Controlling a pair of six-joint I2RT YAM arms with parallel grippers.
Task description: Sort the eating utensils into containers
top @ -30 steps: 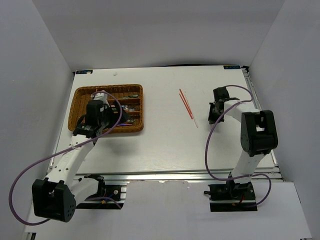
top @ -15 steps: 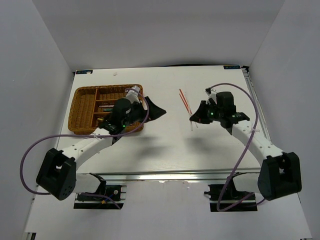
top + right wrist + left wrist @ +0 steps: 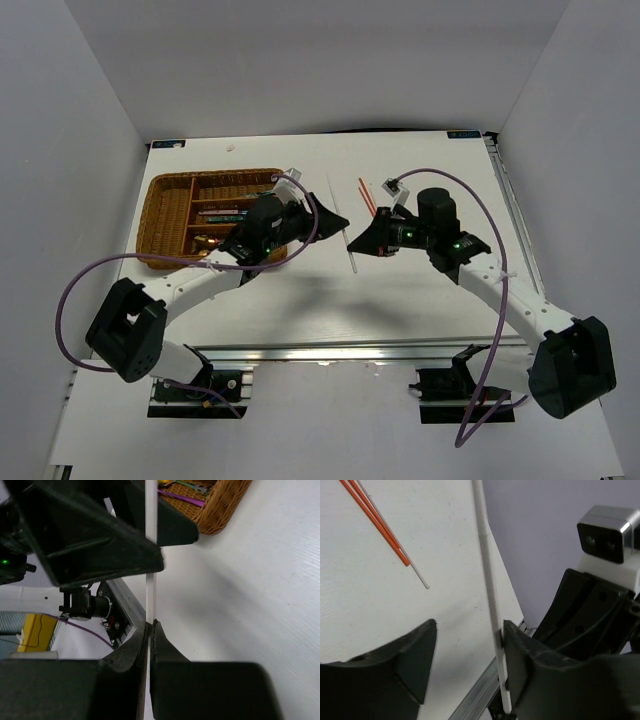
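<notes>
My right gripper (image 3: 150,625) is shut on a thin white stick (image 3: 150,530) and holds it above the table centre (image 3: 352,260). My left gripper (image 3: 470,630) has come up to the same stick (image 3: 489,580). Its jaws stand apart around the stick, which rests against the right finger (image 3: 520,650). The two grippers (image 3: 335,222) (image 3: 362,240) nearly meet. Two red-orange chopsticks (image 3: 368,200) (image 3: 375,522) lie on the table with another thin white stick (image 3: 415,570) beside them. The brown wicker tray (image 3: 165,215) at the left holds utensils (image 3: 225,212) in its long compartments.
The tray's near corner (image 3: 225,505) shows behind the left gripper, with an iridescent utensil (image 3: 182,497) inside. The table's metal front rail (image 3: 380,350) runs along the near edge. White walls close in the back and both sides.
Both arms swung in to the table centre. The right gripper carried the white stick leftward. The left gripper left the tray and its jaws have narrowed around the stick.
</notes>
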